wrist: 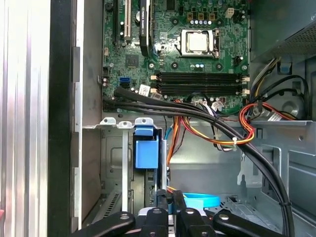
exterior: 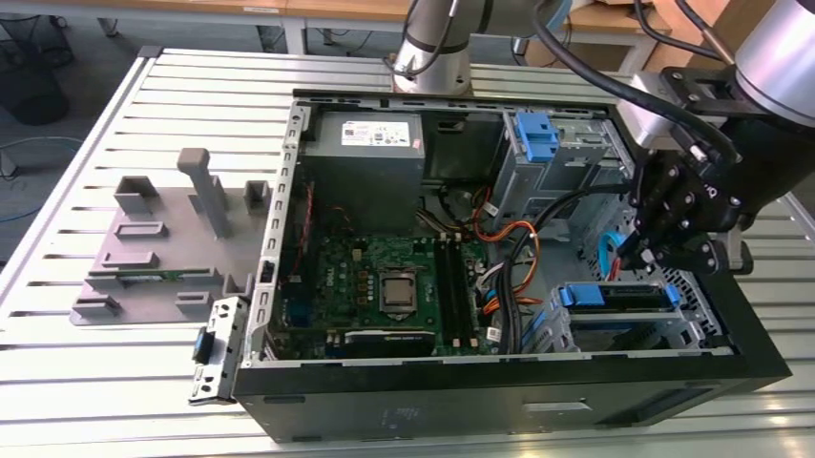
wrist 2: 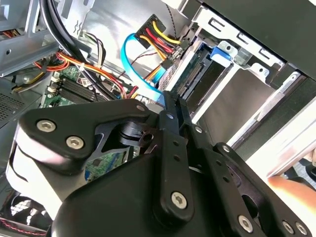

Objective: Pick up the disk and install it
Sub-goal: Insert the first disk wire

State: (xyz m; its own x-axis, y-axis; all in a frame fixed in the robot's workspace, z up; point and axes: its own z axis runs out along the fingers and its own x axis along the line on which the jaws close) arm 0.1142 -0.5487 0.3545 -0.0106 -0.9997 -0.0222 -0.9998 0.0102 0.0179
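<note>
Hovering gripper (exterior: 656, 256) inside the case (exterior: 510, 391) | fingers look nearly closed, can't tell if they hold anything | disk (exterior: 616, 298) sits in the bay just below it | stiff, hefty, fragile, so grab the blue bracket ends

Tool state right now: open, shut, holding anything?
Tool: over the drive cage in the black computer case; nearly shut, whether it holds anything cannot be told.

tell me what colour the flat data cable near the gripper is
Light blue flat data cable, clearest in the second wrist view.
</note>
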